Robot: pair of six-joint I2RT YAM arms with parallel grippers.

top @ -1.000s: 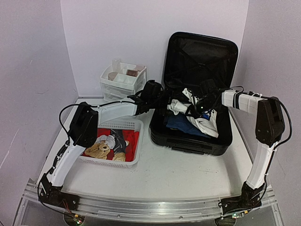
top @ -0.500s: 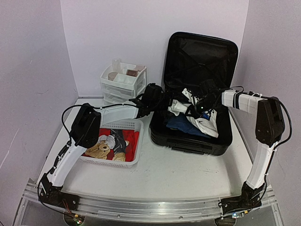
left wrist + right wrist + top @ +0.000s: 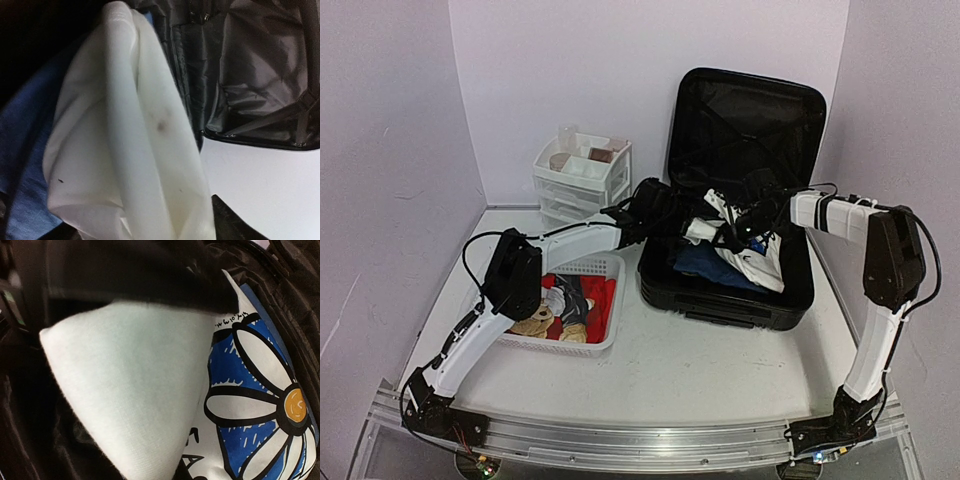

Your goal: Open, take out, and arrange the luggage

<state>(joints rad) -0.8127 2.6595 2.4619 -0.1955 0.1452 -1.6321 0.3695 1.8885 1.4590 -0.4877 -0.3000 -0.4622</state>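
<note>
While my left hand (image 3: 672, 216) reaches into the open luggage (image 3: 720, 305), its fingers are apart, and a white roll of cloth (image 3: 125, 150) fills the wrist view directly in front of it. My right hand (image 3: 738, 232) is closed on a white garment (image 3: 150, 390) with a blue flower print, and it holds one corner up above the lower shell. Under the white cloth lies a blue cloth (image 3: 698, 260). The luggage stands at the far right of the tabletop (image 3: 700, 370), with its lid upright near the back wall and the black lining showing. Just beside it on the left is a white basket (image 3: 582, 265) with a teddy bear (image 3: 528, 322) inside. Behind the basket stands a small white drawer unit (image 3: 582, 180).
</note>
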